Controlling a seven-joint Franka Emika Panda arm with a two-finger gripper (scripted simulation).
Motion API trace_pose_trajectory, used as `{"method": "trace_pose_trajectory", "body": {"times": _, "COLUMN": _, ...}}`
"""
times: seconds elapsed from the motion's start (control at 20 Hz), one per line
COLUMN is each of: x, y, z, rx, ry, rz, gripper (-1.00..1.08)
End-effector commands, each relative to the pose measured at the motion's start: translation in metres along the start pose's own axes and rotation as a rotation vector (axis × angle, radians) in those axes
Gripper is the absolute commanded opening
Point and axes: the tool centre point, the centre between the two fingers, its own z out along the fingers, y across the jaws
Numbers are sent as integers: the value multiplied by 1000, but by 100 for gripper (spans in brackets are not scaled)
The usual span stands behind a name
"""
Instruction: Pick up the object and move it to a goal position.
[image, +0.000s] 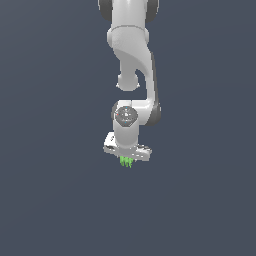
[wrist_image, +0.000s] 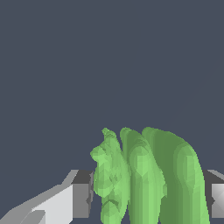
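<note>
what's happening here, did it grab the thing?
Looks like it. The single arm points straight down, and the green object sits right under the gripper. In the wrist view the object fills the gap between the two fingers, which sit close on either side. Actual contact isn't clear from these views, and no goal marker is visible.

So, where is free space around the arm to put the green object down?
In the exterior view, the surface is bare on both sides of the arm and in front of it. The only crowded spot is at the gripper, where the green object sits between the fingers.
</note>
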Motion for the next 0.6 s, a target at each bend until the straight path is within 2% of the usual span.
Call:
{"method": "trace_pose_trajectory", "body": {"times": 0.0, "x": 0, "y": 0, "z": 1, "rx": 0, "ry": 0, "rz": 0, "gripper": -100}}
{"method": "trace_pose_trajectory", "body": {"times": 0.55, "x": 5, "y": -1, "z": -2, "rx": 0, "ry": 0, "rz": 0, "gripper": -100}}
